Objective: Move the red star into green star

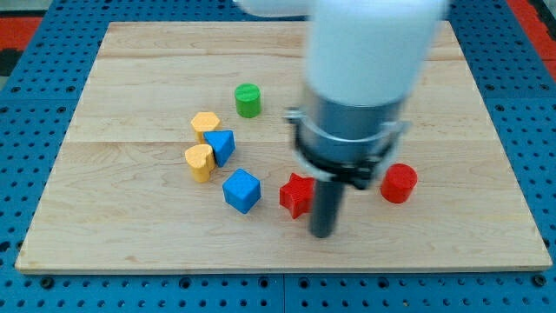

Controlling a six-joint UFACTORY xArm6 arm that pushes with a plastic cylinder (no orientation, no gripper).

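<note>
The red star (296, 194) lies below the board's middle, partly hidden by my rod. My tip (322, 233) rests on the board just to the view's right of the red star and a little below it, close to it or touching it; I cannot tell which. The only green block in sight (248, 100) looks like a round cylinder and stands up and to the left of the red star. No green star shows. The arm's bulky body (365, 78) hides the board's upper middle.
A red cylinder (399, 183) stands right of the rod. A blue cube (241, 190) lies left of the red star. Further left a blue triangle (221, 146) sits between two yellow blocks (205, 124) (200, 162). The wooden board (130, 226) lies on a blue pegboard.
</note>
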